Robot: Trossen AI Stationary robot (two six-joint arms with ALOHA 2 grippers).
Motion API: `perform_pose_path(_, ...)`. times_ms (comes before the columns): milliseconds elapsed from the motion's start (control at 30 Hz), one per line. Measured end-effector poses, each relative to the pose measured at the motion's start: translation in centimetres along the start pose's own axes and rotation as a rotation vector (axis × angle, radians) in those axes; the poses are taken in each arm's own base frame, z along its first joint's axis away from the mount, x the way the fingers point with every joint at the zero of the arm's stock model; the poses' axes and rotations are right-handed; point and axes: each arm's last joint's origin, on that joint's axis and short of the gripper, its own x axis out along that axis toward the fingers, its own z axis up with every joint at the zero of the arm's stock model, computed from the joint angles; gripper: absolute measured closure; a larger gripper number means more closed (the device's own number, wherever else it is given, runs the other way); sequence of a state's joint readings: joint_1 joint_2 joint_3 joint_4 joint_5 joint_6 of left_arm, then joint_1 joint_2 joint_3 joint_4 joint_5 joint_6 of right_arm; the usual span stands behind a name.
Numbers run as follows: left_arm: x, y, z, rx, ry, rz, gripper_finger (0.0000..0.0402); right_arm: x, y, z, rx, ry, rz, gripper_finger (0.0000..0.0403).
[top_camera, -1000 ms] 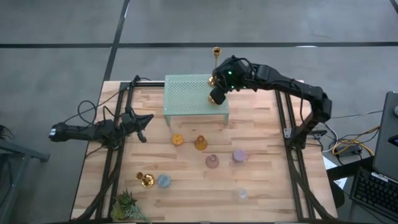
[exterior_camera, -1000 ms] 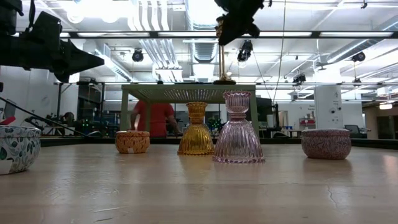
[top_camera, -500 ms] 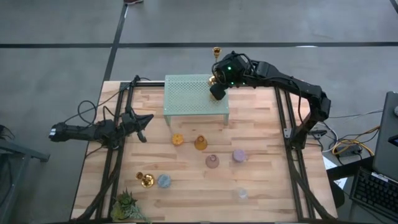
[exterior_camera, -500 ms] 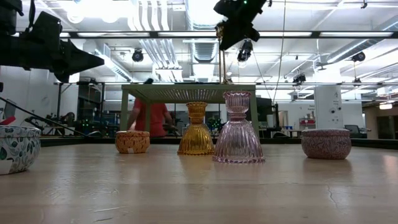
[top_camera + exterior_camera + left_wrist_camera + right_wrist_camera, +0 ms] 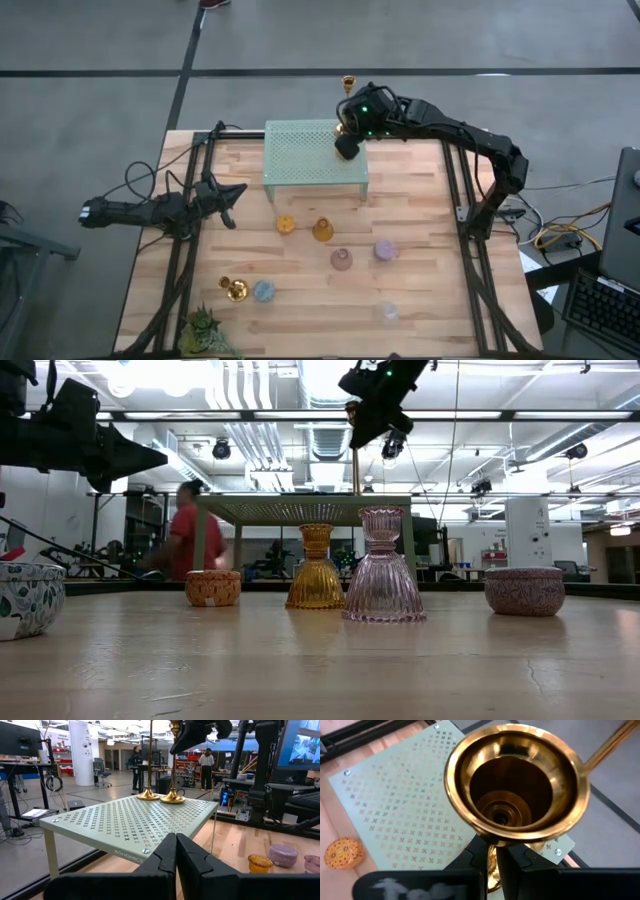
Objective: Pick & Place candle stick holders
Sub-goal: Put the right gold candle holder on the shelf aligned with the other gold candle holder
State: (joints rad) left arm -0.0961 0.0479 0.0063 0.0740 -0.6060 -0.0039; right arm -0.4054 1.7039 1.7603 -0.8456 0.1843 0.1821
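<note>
Two tall gold candlesticks stand on their round bases on the mint-green stand (image 5: 312, 155) near its far right corner; their bases (image 5: 148, 795) (image 5: 172, 797) sit side by side. My right gripper (image 5: 347, 143) is shut on the nearer one, whose cup (image 5: 517, 785) fills the right wrist view. The other one's stem (image 5: 348, 82) shows beyond. My left gripper (image 5: 228, 200) is shut and empty at the table's left. Orange (image 5: 286, 224), amber (image 5: 322, 231), pink (image 5: 342, 260), purple (image 5: 384, 250), blue (image 5: 264, 291), clear (image 5: 389, 312) and short gold (image 5: 234, 290) holders stand on the table. My right gripper pinches the candlestick's slender stem (image 5: 496, 845) between its two fingers (image 5: 479, 851), just under the cup. The fingers come slanting down from the table's right and lie across the stem. The candlestick stands upright, and its base (image 5: 172, 797) appears to rest on the stand's top.
A spiky green plant (image 5: 203, 330) sits at the near left corner. The arms' black frames run along both table sides (image 5: 185, 250) (image 5: 470, 250). A person (image 5: 185, 530) moves in the room behind the table.
My right gripper has moved slightly toward the table's far edge, carrying the gold candlestick upright with it. The person in the room behind has walked to the left.
</note>
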Motion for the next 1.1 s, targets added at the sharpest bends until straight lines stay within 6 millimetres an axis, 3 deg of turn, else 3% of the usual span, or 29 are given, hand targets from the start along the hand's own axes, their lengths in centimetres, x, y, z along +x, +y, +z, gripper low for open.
perform_pose_path(533,0.0,0.0,0.0,0.0,0.0,0.0,0.0392,0.36,-0.34,-0.03,0.002,-0.006,-0.008,0.0388)
perform_pose_path(1100,0.0,0.0,0.0,0.0,0.0,0.0,0.0392,0.42,-0.35,-0.14,-0.001,0.004,-0.009,0.0299)
